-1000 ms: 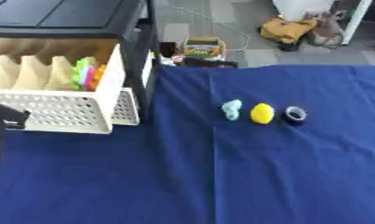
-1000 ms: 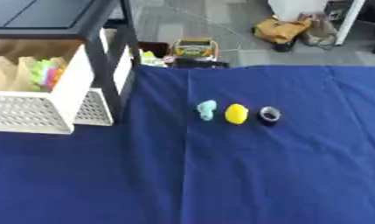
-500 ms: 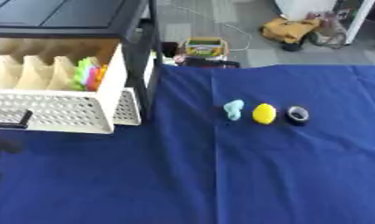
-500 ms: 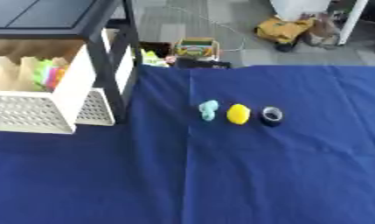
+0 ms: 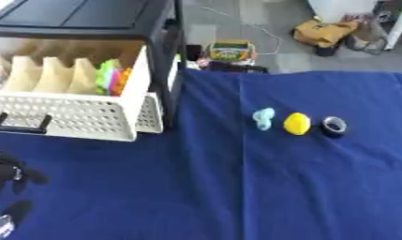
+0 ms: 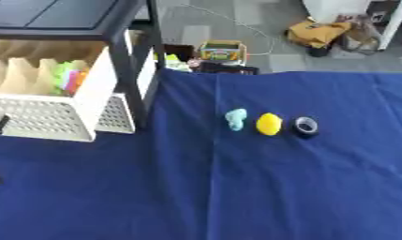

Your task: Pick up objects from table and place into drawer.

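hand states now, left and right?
Left hand: low at the left edge, holding nothing; fingers cannot be told.
Right hand: not in view.

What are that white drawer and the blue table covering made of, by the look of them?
The drawer looks like matte white plastic: its front is a moulded grid of small holes, with a dark handle. The covering looks like woven cloth, matte blue, with a straight fold crease running down it.
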